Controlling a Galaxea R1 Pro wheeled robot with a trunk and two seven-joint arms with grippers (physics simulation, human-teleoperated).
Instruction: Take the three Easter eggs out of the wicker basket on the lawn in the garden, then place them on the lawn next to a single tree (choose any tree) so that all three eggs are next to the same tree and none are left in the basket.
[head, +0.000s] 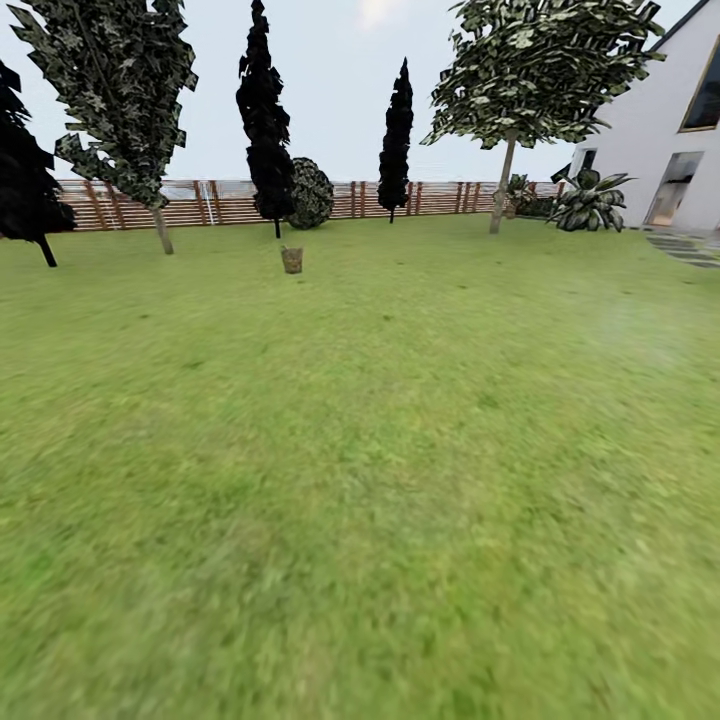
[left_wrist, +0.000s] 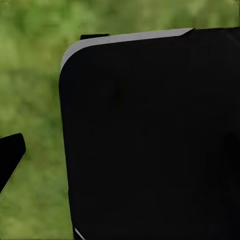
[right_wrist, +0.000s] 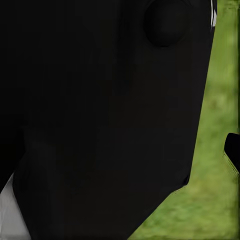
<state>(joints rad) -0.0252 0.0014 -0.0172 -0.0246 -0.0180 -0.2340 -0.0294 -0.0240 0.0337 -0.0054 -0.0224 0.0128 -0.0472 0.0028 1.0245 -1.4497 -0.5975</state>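
The wicker basket (head: 291, 260) stands small and far off on the lawn (head: 380, 450), left of centre, in front of a dark conical tree. The Easter eggs are hidden at this distance. A tree (head: 503, 190) with a grey trunk and broad crown rises at the back right. Another leafy tree (head: 160, 228) stands at the back left. In the left wrist view a dark fingertip (left_wrist: 11, 152) pokes in beside a black part of the robot (left_wrist: 150, 140), over grass. The right wrist view has a dark fingertip (right_wrist: 233, 150) beside a black robot part (right_wrist: 100, 120).
A wooden fence (head: 430, 198) closes the back of the garden, with dark conical trees (head: 265, 120) and a round bush (head: 312, 193) before it. A white house (head: 670, 130), a broad-leaved plant (head: 590, 203) and grey stepping stones (head: 688, 250) lie at the right. Open grass stretches ahead.
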